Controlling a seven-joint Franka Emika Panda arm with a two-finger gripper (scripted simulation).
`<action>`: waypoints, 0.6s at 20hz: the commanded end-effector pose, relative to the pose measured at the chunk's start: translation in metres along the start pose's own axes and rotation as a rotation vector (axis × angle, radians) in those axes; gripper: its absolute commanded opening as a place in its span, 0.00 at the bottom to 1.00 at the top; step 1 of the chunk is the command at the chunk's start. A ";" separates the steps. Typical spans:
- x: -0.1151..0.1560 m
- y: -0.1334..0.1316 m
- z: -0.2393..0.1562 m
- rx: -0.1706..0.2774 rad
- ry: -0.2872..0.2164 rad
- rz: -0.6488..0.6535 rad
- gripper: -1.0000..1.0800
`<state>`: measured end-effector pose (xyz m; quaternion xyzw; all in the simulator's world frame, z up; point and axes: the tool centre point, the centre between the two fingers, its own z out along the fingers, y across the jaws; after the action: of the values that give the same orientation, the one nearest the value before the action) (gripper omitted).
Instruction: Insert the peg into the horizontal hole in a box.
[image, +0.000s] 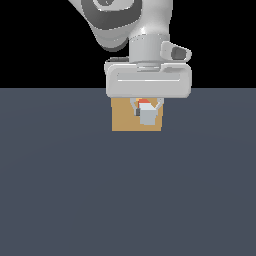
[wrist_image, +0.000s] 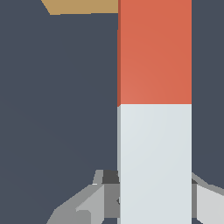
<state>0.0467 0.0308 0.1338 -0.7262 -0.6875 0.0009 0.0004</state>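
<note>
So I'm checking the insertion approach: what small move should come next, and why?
Probably ease the peg forward toward the box. The gripper holds it, orange end leading, and the wrist view shows the box just ahead. The hole isn't visible, so alignment can't be confirmed.

A flat slate-blue floor (image: 128, 200) meets a plain black backdrop (image: 40, 45) along a straight horizon
</note>
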 end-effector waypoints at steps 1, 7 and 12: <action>0.024 -0.002 -0.010 -0.002 0.000 -0.012 0.00; 0.052 -0.004 -0.020 -0.002 0.000 -0.027 0.00; 0.053 -0.003 -0.020 -0.002 0.000 -0.028 0.00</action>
<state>0.0458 0.0837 0.1521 -0.7163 -0.6978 0.0010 0.0006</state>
